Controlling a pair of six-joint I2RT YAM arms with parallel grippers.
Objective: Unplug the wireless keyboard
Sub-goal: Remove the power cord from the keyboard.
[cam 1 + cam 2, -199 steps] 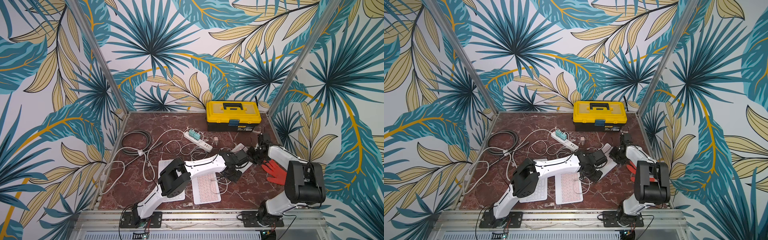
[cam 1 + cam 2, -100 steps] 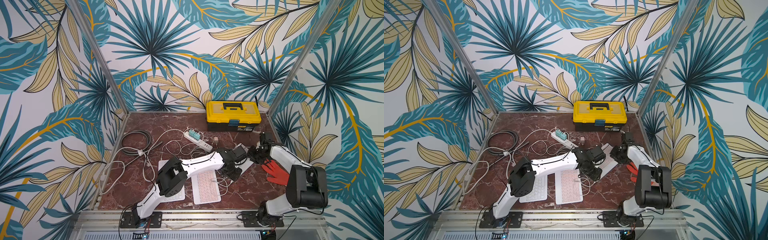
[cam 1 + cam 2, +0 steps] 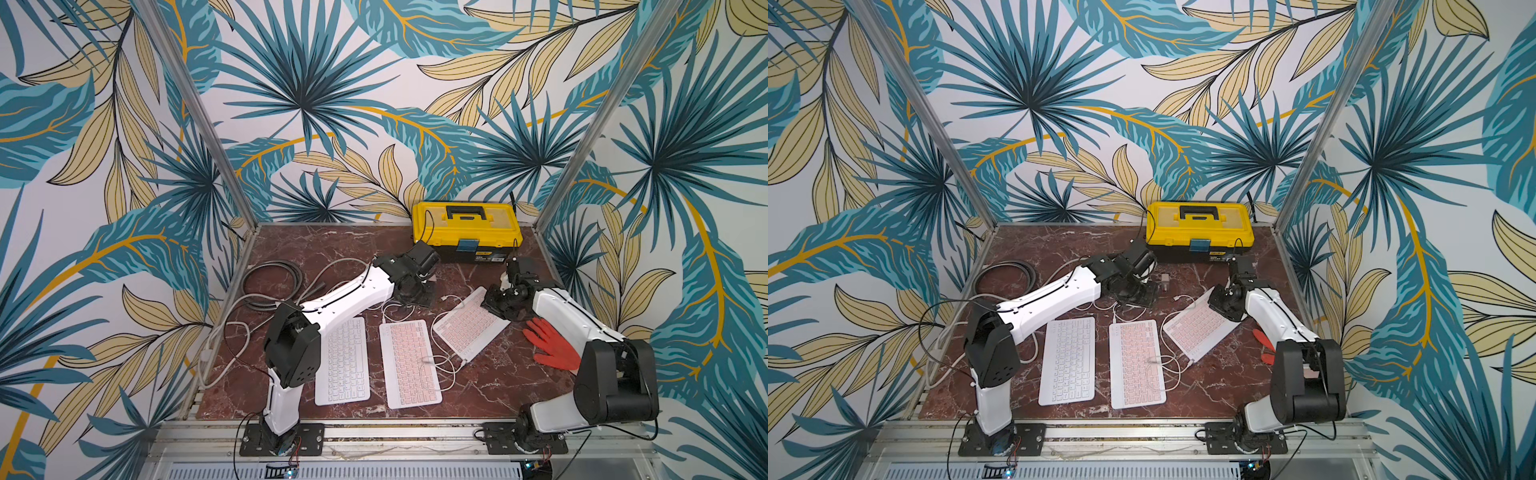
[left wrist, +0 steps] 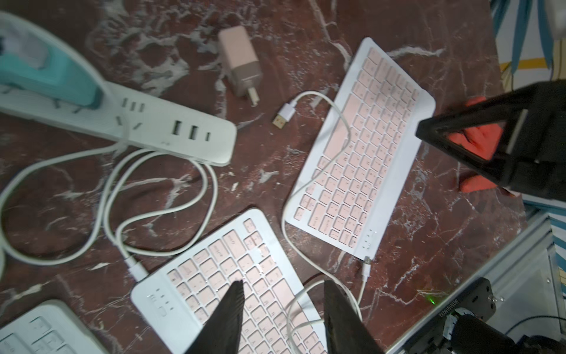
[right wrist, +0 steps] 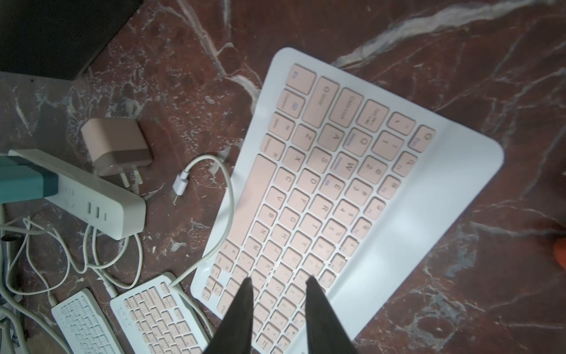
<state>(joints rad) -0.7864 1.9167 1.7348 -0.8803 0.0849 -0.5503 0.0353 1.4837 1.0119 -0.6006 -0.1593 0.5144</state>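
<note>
Three keyboards lie side by side on the marble table: a white one (image 3: pixel 343 359), a pink-keyed one in the middle (image 3: pixel 409 361) and an angled pink-keyed one (image 3: pixel 469 324) to the right. A white cable (image 4: pixel 337 122) is draped over the angled keyboard. Its USB end (image 4: pixel 283 118) lies loose, and its small plug (image 4: pixel 366 271) lies at that keyboard's corner, seemingly just out of the edge. Another cable's plug (image 4: pixel 137 269) sits in the middle keyboard. My left gripper (image 4: pixel 284 283) hovers open over the middle keyboard. My right gripper (image 5: pixel 279 279) stands open over the angled keyboard, holding nothing.
A white power strip (image 4: pixel 122 122) with a teal plug and a pink charger (image 4: pixel 242 61) lie behind the keyboards. A yellow toolbox (image 3: pixel 465 232) stands at the back, a red glove (image 3: pixel 548 345) at the right, and coiled dark cable (image 3: pixel 270 282) at the left.
My left gripper has opened and pulled back and to the left, away from the angled keyboard. The right gripper has hardly moved.
</note>
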